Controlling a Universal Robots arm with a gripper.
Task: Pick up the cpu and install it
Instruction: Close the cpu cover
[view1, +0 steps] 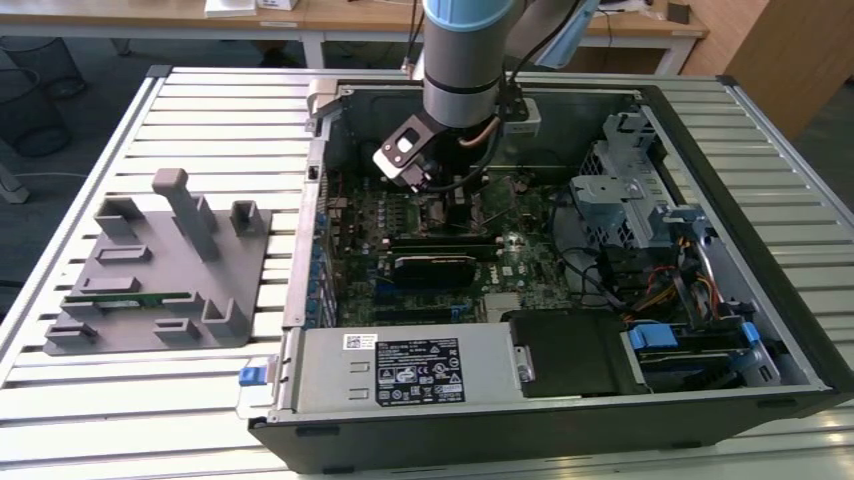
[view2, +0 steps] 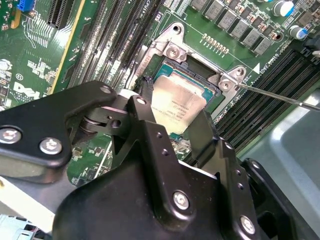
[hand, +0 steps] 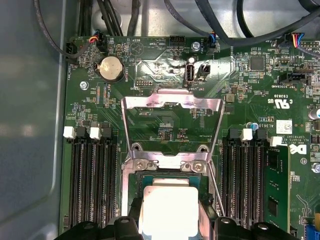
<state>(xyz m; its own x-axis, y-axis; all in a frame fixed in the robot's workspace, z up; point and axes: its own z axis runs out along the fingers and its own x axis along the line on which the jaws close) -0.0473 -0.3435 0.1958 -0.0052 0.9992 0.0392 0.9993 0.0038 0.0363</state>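
In the exterior view, a grey fixture (view1: 154, 268) sits on the slatted worktop (view1: 214, 110) at the view's left, the open computer case (view1: 561, 250) further right. My arm (view1: 461, 70) reaches steeply down into it. In both wrist views my fingers (view2: 170, 132) straddle the cpu (view2: 179, 102) (dull silver top, pale edge) lying in the open socket (hand: 170, 167); I cannot tell whether they grip it.

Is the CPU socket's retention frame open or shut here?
Open. In the first wrist view the metal retention frame is swung back and raised off the motherboard, with the cpu uncovered in the socket.
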